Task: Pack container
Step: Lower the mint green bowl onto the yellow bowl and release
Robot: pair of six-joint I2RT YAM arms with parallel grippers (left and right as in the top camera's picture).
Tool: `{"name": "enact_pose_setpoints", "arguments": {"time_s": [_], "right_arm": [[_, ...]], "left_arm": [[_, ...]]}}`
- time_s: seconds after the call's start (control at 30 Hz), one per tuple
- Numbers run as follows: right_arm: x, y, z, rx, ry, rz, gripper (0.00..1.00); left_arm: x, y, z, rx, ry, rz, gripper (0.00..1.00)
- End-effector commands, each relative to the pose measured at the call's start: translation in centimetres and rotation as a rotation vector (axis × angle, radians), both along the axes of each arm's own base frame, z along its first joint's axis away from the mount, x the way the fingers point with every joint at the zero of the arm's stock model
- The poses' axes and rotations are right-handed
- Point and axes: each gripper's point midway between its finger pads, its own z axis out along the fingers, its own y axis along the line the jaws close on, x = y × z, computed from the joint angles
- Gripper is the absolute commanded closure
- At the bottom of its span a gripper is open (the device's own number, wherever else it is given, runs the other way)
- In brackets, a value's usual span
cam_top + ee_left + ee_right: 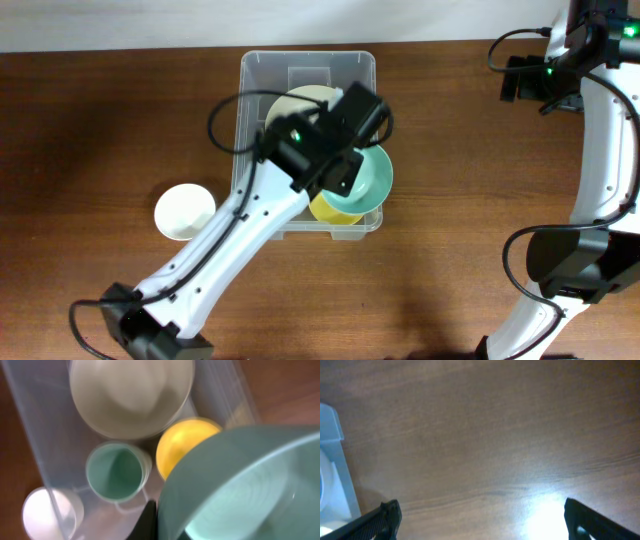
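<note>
Your large clear rectangular plastic container (310,56) sits on the brown wooden table (100,120), at the far middle of the overhead view. Inside it you can see a wide cream round bowl (300,100) at the far end. Nearer are a small teal plastic cup (115,472) and a yellow rounded bowl (328,208), which lies at the near right corner. Over the container's right side a large teal round bowl (368,182) hangs tilted, partly covering the yellow one.

Your left gripper (345,172) reaches in over the container from the near left. Its jaws are pinched together on the teal bowl's rim, and one dark finger (149,522) shows just beside that rim in the left wrist view.

Outside, a small white round bowl (185,212) stands on the table near the container's left wall. Your right gripper (480,522) is well off to the right over bare wood, with its fingers spread wide and nothing between them.
</note>
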Motion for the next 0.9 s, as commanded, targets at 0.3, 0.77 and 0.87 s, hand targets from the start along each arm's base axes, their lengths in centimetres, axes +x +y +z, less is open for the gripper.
{"name": "enact_pose_setpoints", "arguments": {"time_s": [0.3,0.77,0.87], "right_arm": [[-0.1,-0.3,0.0,-0.007,0.002,-0.003,0.01],[-0.1,-0.2,0.0,-0.006,0.002,-0.003,0.01],[-0.1,-0.2,0.0,-0.006,0.002,-0.003,0.01]], "left_arm": [[1.6,4.4,-5.5,-0.111,0.132,0.101,0.99],[1.1,1.1,-6.3,-0.164,0.148,0.032,0.99],[1.3,1.0,-7.3,-0.150,0.164,0.034,0.99]]}}
